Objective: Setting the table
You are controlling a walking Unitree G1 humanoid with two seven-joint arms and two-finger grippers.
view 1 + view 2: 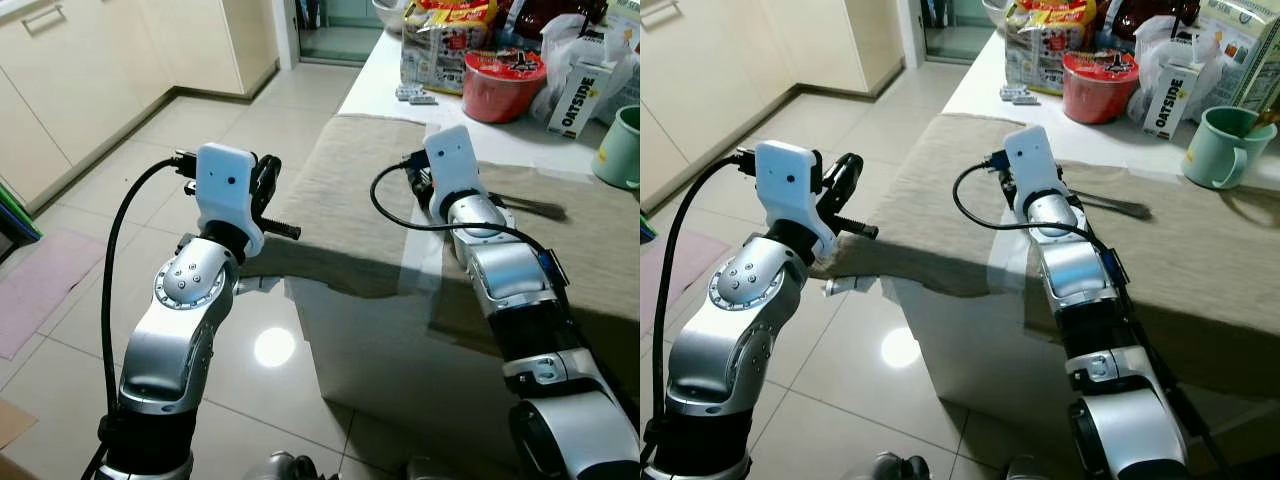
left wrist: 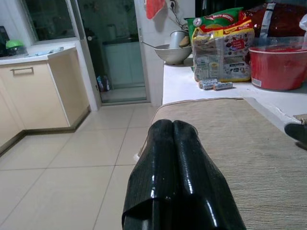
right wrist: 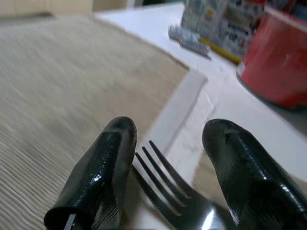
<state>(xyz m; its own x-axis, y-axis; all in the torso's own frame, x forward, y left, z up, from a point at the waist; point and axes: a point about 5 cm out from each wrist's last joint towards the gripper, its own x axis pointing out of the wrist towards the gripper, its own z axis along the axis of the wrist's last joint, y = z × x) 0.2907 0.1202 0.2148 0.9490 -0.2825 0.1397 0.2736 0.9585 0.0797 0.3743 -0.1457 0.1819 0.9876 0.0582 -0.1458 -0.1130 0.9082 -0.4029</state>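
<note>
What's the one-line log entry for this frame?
stage: placing cutlery | right gripper: open, straddling fork on placemat | left gripper: shut, at placemat edge

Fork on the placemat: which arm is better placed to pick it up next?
Right. The right end effector is open with its fingers on either side of the fork on the placemat. The left end effector is shut and sits above the placemat, near the table's left edge.
</note>
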